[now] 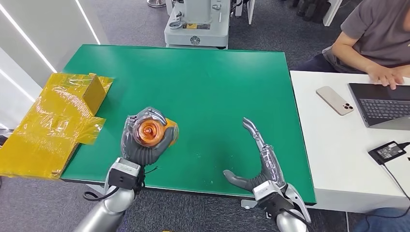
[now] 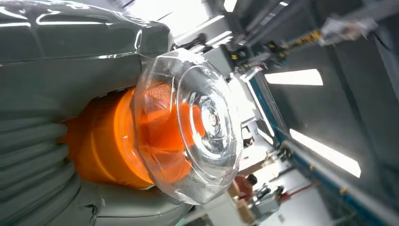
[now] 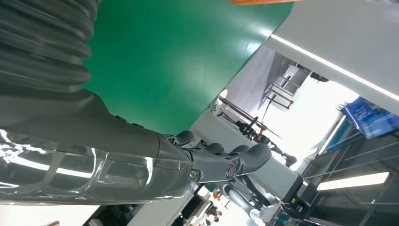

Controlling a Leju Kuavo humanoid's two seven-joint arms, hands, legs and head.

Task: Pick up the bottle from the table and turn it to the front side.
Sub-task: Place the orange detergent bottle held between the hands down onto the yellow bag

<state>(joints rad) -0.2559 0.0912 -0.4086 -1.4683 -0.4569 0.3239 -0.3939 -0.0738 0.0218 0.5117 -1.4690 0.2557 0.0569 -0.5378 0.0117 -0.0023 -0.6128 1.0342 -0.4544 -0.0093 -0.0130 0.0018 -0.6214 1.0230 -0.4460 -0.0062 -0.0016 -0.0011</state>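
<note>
An orange bottle [image 1: 150, 130] with a clear plastic cap end is held in my left hand [image 1: 142, 142] above the near left part of the green table [image 1: 193, 82]. Its round clear end faces up toward the head camera. In the left wrist view the bottle [image 2: 155, 136] shows its orange body and clear cap, with my grey fingers [image 2: 37, 160] wrapped around the body. My right hand [image 1: 258, 162] hovers over the near right part of the table, fingers stretched out and thumb apart, holding nothing. The right wrist view shows that right hand [image 3: 141, 160] beside the green tabletop [image 3: 179, 61].
Yellow taped cardboard [image 1: 58, 121] lies over the table's left edge. A white desk [image 1: 333, 150] stands at the right with a phone [image 1: 334, 100], a laptop [image 1: 382, 104] and a charger [image 1: 389, 151]; a person [image 1: 372, 38] types there. A grey machine base [image 1: 196, 26] stands beyond the table.
</note>
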